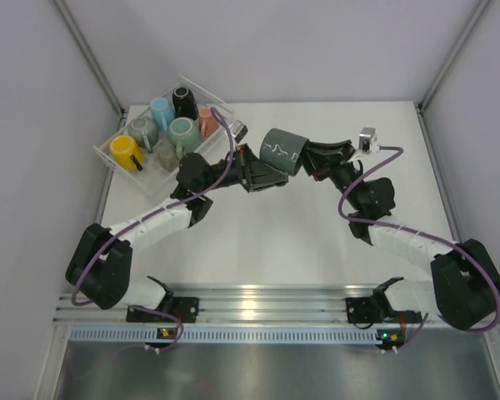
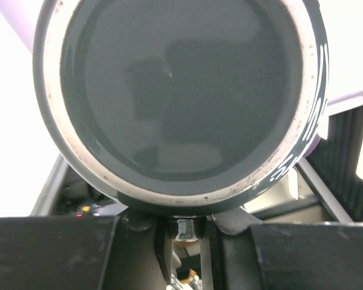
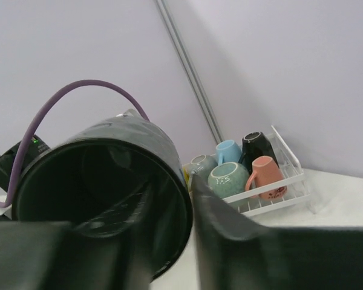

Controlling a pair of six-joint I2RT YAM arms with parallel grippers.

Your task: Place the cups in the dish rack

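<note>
Dark green cup (image 1: 282, 150) hangs on its side above the middle of the surface (image 1: 275, 242), caught between my two arms and well clear of the dish rack (image 1: 150, 179) in the far left corner.

From the left wrist camera I see its round base (image 2: 181, 96) filling the view. The left gripper (image 2: 186, 241) is pinched tight below it on a small glossy piece that looks like the handle.

From the right wrist camera I look into the cup's mouth (image 3: 103, 181). The right gripper (image 3: 169, 187) straddles the rim, one finger (image 3: 109, 235) inside and the other outside. It is opening to let go of the wall.

In the rack I count a yellow cup (image 1: 125, 152), a light blue cup (image 1: 161, 110), a black cup (image 1: 184, 100), a salmon cup (image 1: 207, 122), a teal cup (image 1: 182, 132) and a grey-blue cup (image 1: 143, 131).
</note>
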